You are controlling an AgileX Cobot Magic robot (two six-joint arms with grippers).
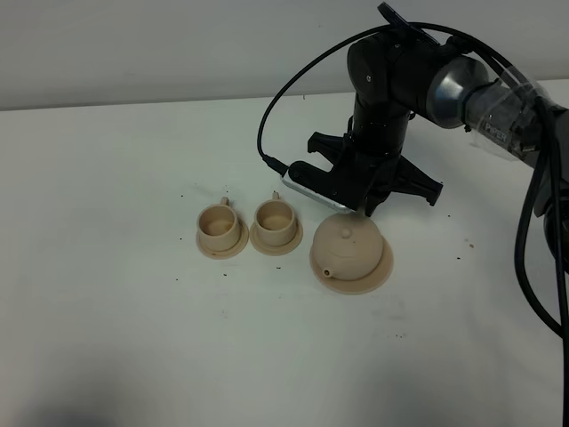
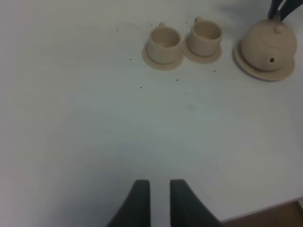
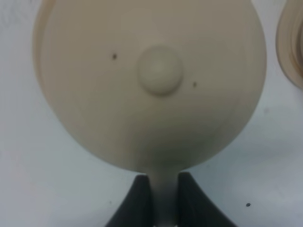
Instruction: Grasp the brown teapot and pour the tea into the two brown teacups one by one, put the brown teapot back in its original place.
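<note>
The brown teapot (image 1: 347, 247) stands on its wide saucer plate (image 1: 357, 287), spout toward the front. My right gripper (image 1: 363, 212) is at the pot's back; in the right wrist view the right gripper (image 3: 164, 182) is shut on the loop handle below the lidded teapot (image 3: 156, 94). The two brown teacups (image 1: 218, 222) (image 1: 275, 216) stand on small saucers to the left of the pot. The left wrist view shows both cups (image 2: 164, 41) (image 2: 206, 34), the teapot (image 2: 269, 45) and the plate (image 2: 265, 75). No tea shows. My left gripper (image 2: 160, 184) is shut, empty and far from them.
The white table (image 1: 133, 338) has small dark specks around the cups. The right arm and its black cables (image 1: 533, 231) hang over the table's right side. A table edge (image 2: 265, 218) shows near the left gripper. A cup saucer's rim (image 3: 291, 42) lies beside the pot.
</note>
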